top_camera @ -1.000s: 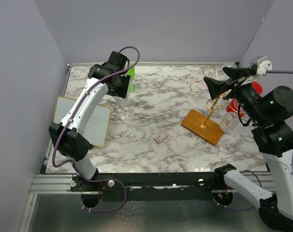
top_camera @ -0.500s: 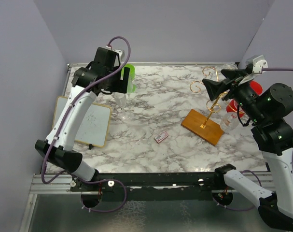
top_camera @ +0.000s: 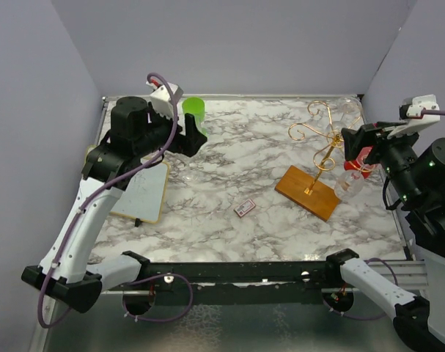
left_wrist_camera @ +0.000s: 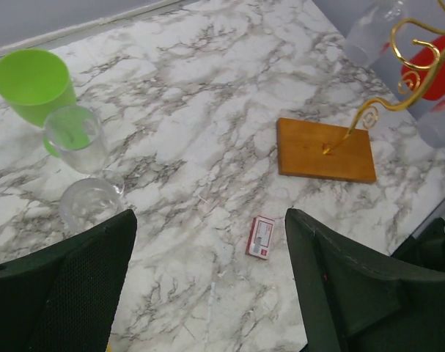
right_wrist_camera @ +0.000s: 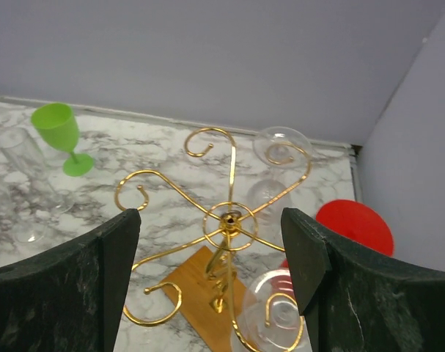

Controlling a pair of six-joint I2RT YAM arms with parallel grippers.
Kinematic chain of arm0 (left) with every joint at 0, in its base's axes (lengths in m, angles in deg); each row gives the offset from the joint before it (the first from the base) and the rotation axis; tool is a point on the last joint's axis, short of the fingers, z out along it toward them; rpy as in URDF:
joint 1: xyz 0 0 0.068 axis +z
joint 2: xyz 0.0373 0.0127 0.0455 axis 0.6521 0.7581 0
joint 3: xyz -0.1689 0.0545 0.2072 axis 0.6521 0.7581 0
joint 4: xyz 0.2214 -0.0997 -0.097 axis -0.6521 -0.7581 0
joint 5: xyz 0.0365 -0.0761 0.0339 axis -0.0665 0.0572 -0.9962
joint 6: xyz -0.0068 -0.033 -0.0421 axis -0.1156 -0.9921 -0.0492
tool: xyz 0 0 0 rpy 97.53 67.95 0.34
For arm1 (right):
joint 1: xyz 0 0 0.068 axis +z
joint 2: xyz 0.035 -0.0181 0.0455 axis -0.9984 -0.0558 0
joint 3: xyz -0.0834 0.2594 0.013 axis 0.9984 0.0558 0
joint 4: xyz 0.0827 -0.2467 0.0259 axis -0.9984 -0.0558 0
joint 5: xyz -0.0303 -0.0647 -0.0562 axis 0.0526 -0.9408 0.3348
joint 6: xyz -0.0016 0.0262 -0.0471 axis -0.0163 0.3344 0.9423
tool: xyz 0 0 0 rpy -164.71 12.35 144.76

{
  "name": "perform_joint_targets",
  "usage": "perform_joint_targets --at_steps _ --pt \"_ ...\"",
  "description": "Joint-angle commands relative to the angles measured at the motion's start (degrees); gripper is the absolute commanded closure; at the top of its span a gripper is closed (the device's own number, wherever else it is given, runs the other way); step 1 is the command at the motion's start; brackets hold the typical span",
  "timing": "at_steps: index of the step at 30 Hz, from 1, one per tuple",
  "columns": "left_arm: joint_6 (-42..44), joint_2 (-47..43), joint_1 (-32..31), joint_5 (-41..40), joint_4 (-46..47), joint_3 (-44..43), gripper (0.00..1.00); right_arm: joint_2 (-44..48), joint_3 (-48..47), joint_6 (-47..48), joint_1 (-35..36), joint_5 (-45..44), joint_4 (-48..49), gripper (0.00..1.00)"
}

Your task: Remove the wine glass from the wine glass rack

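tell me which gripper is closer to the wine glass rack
Right. The right gripper hovers beside the top of the wine glass rack; the left gripper is far off, by the green glass.

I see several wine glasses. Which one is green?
The green wine glass, standing upright at the far left, away from the gold rack. The clear glass beside it and the hanging glasses on the rack are colourless or red.

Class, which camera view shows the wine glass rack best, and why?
Right wrist: the wine glass rack fills the frame, curled arms sharp. Top external shows it whole but small; left wrist shows its base and some wire.
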Motion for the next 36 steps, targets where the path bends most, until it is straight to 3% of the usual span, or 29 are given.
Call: perform_joint_targets --at_steps 1,9,15,19,26,36 --pt "-3.12 -5.73 -0.53 12.27 17.91 7.37 0.15 -3.64 -2.85 0.20 0.42 -13.36 -7.65 0.23" --pt "-5.32 -9.90 -10.93 10.29 29.62 21.78 0.15 -16.67 -9.04 4.61 0.38 -19.02 -8.33 0.28" --pt "1.90 -12.38 -15.10 3.92 31.82 27.32 0.15 -24.03 -11.21 9.21 0.42 -20.55 -5.54 0.36" --pt "6.20 -14.13 -17.97 0.34 33.64 30.42 0.15 -27.30 -11.99 13.17 0.42 -23.73 -3.36 0.47" --pt "8.64 -15.55 -20.16 -1.93 36.50 35.91 0.15 -30.34 -10.78 20.86 0.42 -29.87 -0.53 0.58" --pt "8.82 -15.43 -20.97 -3.35 35.99 37.25 0.15 -33.64 -10.94 23.80 0.42 -28.06 0.85 0.59"
